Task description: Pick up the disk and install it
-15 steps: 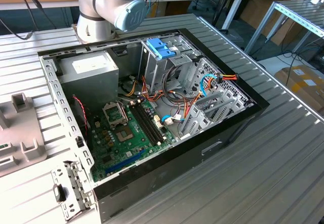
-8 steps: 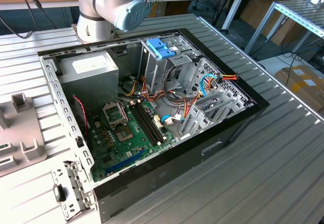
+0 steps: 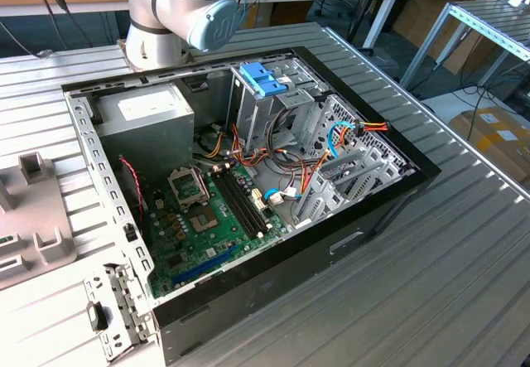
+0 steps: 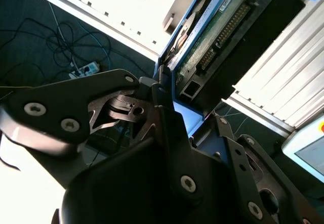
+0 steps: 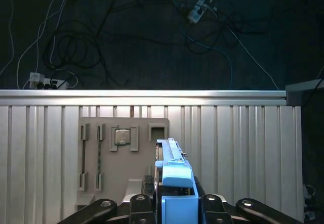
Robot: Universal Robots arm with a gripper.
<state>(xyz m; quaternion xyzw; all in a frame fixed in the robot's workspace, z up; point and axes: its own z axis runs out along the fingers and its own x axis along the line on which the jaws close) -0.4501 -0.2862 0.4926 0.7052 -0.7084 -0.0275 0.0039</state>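
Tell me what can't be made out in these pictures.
- The disk, first wrist view: edge-on, faces unseen; one end cut off by the picture edge.
- The disk, second wrist view: the gripper covers one end; the other runs off the edge.
- The arm, exterior view: cut off by the top edge.

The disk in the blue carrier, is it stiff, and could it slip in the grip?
Probably rigid: the flat dark-grey disk in its light-blue plastic carrier stands straight, edge-on, in the black end effector. The smooth carrier might slip; its exposed green circuit board looks fragile.
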